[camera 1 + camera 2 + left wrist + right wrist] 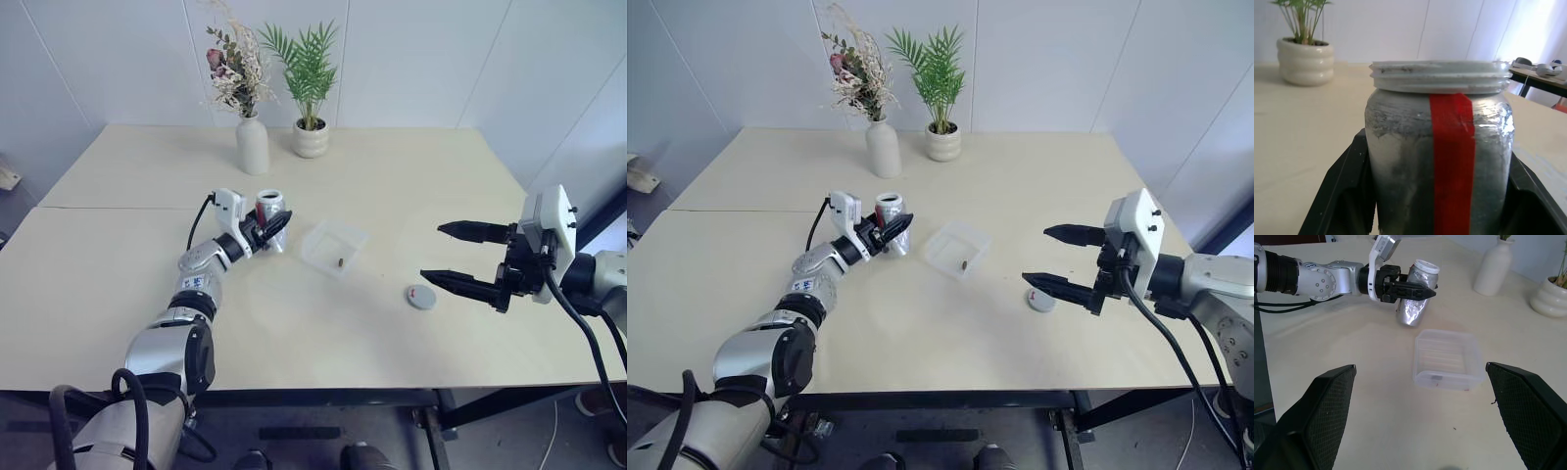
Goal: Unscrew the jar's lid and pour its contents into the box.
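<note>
The left gripper point(266, 231) is clamped on the jar point(270, 211), one black finger on each side of its body. We see the jar approx. upright, mouth open, threaded rim bare, red label strip facing the wrist cam. It sits just left of the box point(334, 247), not touching it.

The box rests on the table point(392, 176), mid-surface. The contents point(339, 262), one small dark piece, lie inside the box near its front edge.

The right gripper point(453, 256) hangs above the table's right side w/ fingers spread wide, holding nothing. The lid point(421, 296) lies flat on the table just below and beside its lower finger, red mark up.

At the far edge: a white vase point(252, 144) w/ dried flowers and a potted plant point(311, 137), side by side.
</note>
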Robot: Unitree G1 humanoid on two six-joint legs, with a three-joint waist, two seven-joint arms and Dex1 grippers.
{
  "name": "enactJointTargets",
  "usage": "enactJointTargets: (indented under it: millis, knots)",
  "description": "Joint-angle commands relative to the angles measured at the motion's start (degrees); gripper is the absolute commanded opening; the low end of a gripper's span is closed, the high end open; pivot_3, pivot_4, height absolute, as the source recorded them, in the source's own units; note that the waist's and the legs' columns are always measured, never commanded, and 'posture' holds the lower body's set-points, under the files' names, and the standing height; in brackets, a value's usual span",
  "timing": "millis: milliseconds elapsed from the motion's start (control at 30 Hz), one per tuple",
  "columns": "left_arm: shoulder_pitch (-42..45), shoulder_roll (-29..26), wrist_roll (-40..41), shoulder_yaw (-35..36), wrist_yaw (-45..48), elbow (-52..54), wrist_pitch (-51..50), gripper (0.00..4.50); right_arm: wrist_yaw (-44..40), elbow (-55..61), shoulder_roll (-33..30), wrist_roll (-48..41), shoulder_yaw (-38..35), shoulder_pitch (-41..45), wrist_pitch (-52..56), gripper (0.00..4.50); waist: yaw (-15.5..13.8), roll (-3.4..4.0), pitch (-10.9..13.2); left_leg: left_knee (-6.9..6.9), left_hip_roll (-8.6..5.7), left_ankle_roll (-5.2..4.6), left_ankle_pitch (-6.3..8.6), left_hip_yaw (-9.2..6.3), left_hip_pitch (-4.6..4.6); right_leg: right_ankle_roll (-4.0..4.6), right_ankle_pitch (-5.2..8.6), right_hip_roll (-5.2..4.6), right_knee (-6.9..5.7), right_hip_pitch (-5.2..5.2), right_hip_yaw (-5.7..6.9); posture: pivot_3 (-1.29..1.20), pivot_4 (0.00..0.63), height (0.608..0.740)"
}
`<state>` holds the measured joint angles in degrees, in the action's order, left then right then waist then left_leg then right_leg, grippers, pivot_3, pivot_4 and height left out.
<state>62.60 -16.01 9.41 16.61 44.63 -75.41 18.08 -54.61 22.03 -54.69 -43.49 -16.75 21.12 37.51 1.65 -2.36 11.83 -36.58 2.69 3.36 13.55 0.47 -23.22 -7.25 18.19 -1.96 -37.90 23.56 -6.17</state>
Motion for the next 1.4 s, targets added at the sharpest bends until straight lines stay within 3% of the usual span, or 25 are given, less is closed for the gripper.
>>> enactJointTargets:
  millis: [33, 367, 400, 567, 900, 1100, 1400]
  knots:
    - [-1.0, 0.3, -3.7, -2.9, -2.0, 0.5, 2.4, 2.25, -0.3, 0.6, -0.2, -0.1, -0.4, 1.4, -0.9, 4.48, -0.1, -0.01, 0.0, -0.01, 0.00, 0.00, 0.00, -0.01, 0.00, 0.00, 0.00, 0.00, 0.01, 0.00, 0.00, 0.00, 0.150, 0.740]
    - [-3.1, -1.8, -5.7, -4.9, -2.1, 0.5, 3.6, 2.25, 0.1, 2.5, -1.0, -0.8, -2.6, -0.7, 0.0, 4.48, 0.2, 0.04, -0.1, -0.07, 0.00, -0.02, -0.01, 0.04, 0.07, -0.04, -0.15, 0.02, 0.01, -0.07, -0.06, 0.00, 0.150, 0.740]
    - [-3.1, -2.0, -5.8, -4.9, -2.1, 0.6, 3.7, 2.98, 0.1, 2.5, -1.0, -0.7, -2.6, -0.7, -0.1, 4.50, 0.3, 0.04, -0.1, -0.07, 0.00, -0.02, -0.01, 0.04, 0.07, -0.04, -0.17, 0.03, 0.01, -0.07, -0.07, 0.00, 0.150, 0.740]
    - [-3.3, -3.5, -5.5, -4.8, -0.6, 1.2, 3.8, 4.46, -0.1, 2.2, -1.0, -0.3, -2.3, -0.3, -0.6, 4.50, 0.1, 0.03, -0.1, -0.07, 0.00, -0.03, -0.02, 0.06, 0.02, -0.06, -0.22, 0.04, 0.06, -0.04, -0.10, 0.00, 0.150, 0.740]
    - [-3.4, -7.1, -4.0, -4.3, 7.7, 2.8, 2.0, 4.48, -0.9, 0.4, -0.4, 1.0, -0.2, 1.6, -1.8, 4.50, 0.1, 0.04, -0.1, -0.04, 0.01, -0.07, 0.01, 0.07, -0.01, -0.07, -0.23, 0.03, 0.18, -0.04, -0.10, 0.00, 0.150, 0.740]
    - [-4.1, -9.8, -3.4, -5.1, 19.6, 4.9, -1.3, 4.48, -1.6, 0.1, -0.6, 1.4, -0.4, 1.0, -2.3, 4.50, 0.1, 0.04, -0.1, 0.00, 0.01, -0.08, 0.01, 0.08, -0.03, -0.07, -0.23, 0.03, 0.22, -0.04, -0.09, 0.00, 0.150, 0.740]
    - [-5.3, -17.1, -4.5, -6.7, 27.8, 6.7, -4.4, 4.48, -2.0, 1.3, -1.9, 0.7, -2.7, -0.9, -1.1, 4.50, 0.2, 0.03, -0.1, 0.03, 0.04, -0.08, 0.02, 0.08, -0.03, -0.06, -0.22, 0.04, 0.24, -0.02, -0.09, 0.00, 0.150, 0.740]
